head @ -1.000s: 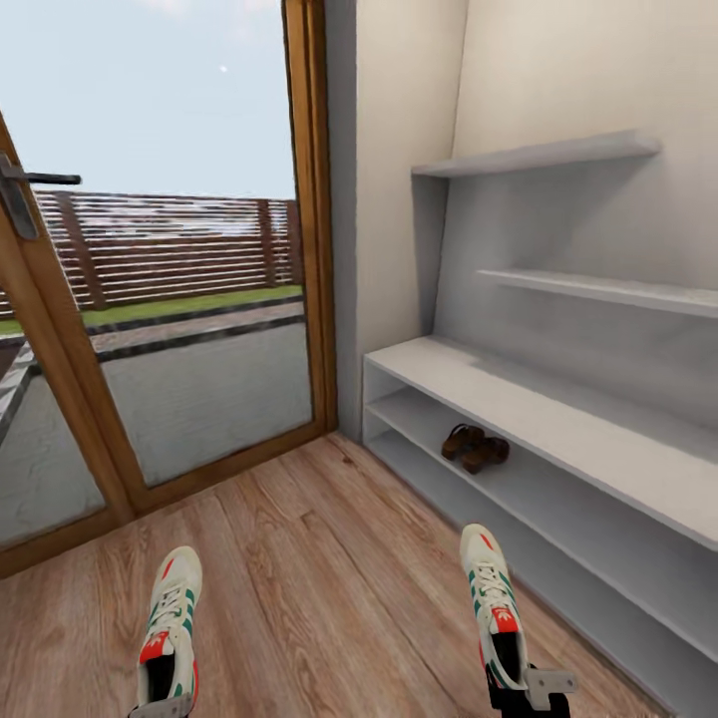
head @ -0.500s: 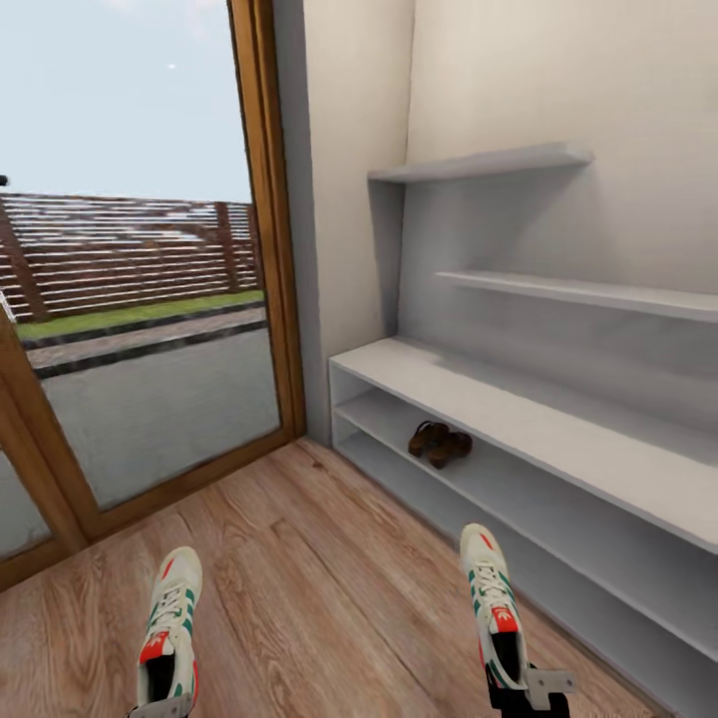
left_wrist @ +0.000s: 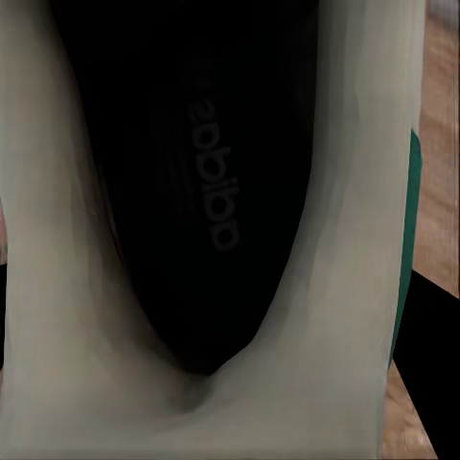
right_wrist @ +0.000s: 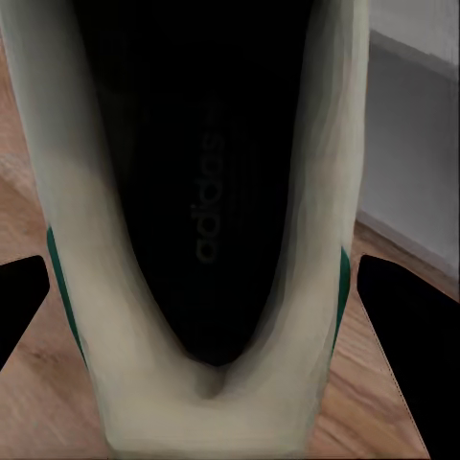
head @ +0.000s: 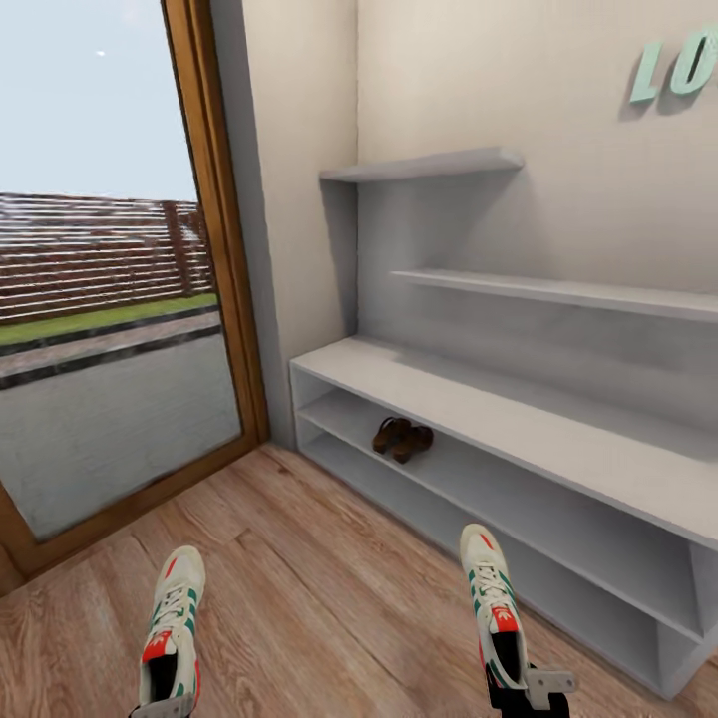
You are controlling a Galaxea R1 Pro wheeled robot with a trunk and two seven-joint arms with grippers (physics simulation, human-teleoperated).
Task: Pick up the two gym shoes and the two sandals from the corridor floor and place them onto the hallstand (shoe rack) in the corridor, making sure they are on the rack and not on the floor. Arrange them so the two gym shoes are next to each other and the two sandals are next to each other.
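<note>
My view has swung right, so the hallstand (head: 479,394) sits more central; both sandals (head: 402,438) rest on its middle shelf near the left end; each gripper clasps 1 gym shoe: left gripper (head: 160,710) the left shoe (head: 172,638), right gripper (head: 527,690) the right shoe (head: 494,603); racking comes next.

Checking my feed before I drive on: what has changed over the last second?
The view has swung right: the glass door slid off left and the pale-grey hallstand came further into frame, with teal wall letters appearing. Unchanged: each white green-striped gym shoe, left and right, stays held, and the brown sandals stay on the shelf.
</note>
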